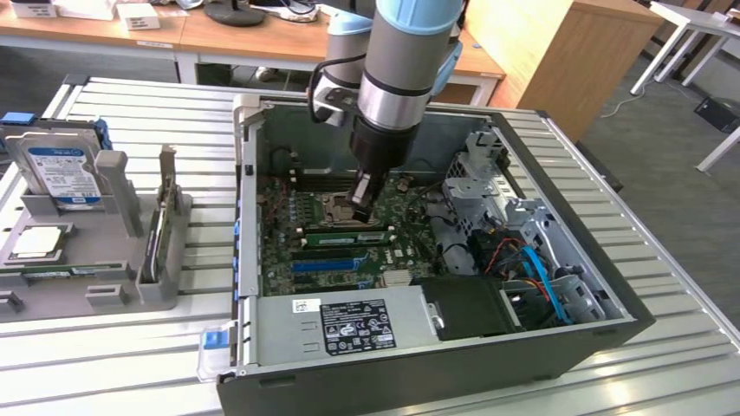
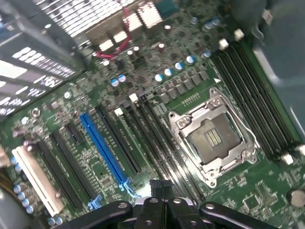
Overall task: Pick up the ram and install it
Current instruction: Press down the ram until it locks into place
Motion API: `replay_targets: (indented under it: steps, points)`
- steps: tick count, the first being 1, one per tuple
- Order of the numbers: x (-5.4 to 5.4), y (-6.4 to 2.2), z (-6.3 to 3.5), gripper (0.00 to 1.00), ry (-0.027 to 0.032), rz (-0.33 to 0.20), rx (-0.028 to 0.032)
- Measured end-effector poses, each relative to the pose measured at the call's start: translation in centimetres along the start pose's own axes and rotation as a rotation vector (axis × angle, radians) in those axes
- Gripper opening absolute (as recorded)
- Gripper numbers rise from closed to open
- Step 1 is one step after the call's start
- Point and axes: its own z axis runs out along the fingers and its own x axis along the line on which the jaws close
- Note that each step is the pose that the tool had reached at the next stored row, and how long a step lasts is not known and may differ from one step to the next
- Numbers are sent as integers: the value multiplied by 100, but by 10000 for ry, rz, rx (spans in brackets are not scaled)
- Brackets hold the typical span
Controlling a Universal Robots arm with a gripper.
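Ram (image 1: 342,236) looks like the green strip lying along the memory slots, just beside the claw (image 1: 363,211) tip; I cannot tell if it is seated. The claw is closed tight, tilted, on an arm reaching steeply down into the open computer case (image 1: 601,334). The wrist view shows the bare CPU socket (image 2: 214,138) and blue slot connector (image 2: 105,148) close up; the exterior view shows the desk (image 1: 682,364).

Arm (image 1: 399,61): silver-grey metal tube segs w/ light-blue joint caps, black wrist section below. Gripper (image 1: 360,211): black, w/ round screw heads on linkage bars.
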Motion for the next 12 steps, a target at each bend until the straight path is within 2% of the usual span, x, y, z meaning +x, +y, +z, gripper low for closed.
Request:
replay_targets:
  steps: [12]
  points:
    - [0, 0, 21, 11, 13, 2191, 15]
